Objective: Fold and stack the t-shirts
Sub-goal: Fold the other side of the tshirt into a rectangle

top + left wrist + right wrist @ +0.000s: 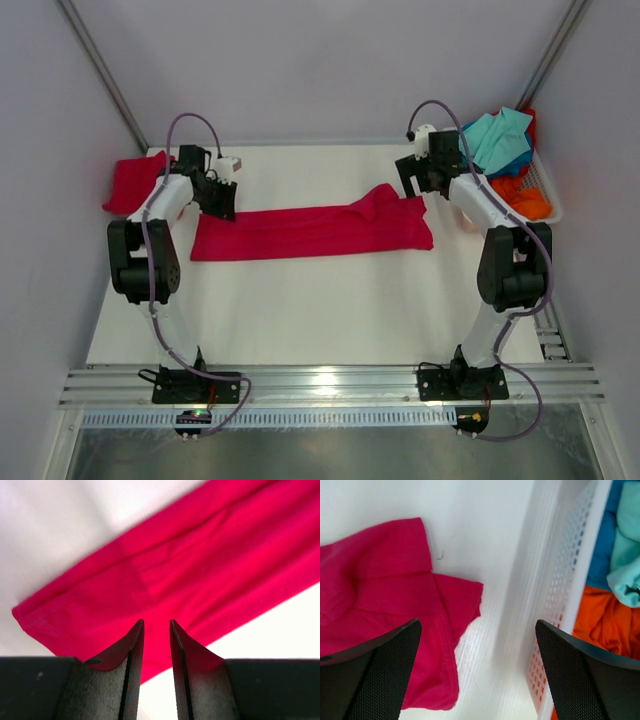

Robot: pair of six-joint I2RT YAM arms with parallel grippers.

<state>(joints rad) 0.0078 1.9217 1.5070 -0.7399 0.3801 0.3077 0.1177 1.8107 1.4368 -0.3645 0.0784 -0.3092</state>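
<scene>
A: From above, where is the shirt?

B: The crimson t-shirt [310, 232] lies across the middle of the table [300, 320], folded lengthwise into a long band. The left gripper [222, 205] hangs over its left end, and the right gripper [412, 185] is just past its right end. A folded red shirt [133, 182] sits at the far left corner. The white basket [548, 200] on the right holds a teal shirt [495, 140] and an orange shirt [525, 200].

A: And the left wrist view?

B: The fingers [131, 650] stand a narrow slit apart with nothing between them. The band runs diagonally beneath, its blunt end [27, 617] to the left. I cannot tell whether the tips touch the cloth.

A: The right wrist?

B: The jaws are spread wide and empty. Between them a sleeve [457, 597] flops out from the band, and the basket's perforated wall is just beside it.

A: How will it handle?

B: I'd judge it light, limp and several layers thick. It will sag, and the layers may slide apart if only the top one is caught. The best hold is a pinch at the corners of each end, through every layer, lifting both ends together to fold the band across. The loose sleeve wants tucking in first, or it will spoil the edge.
</scene>
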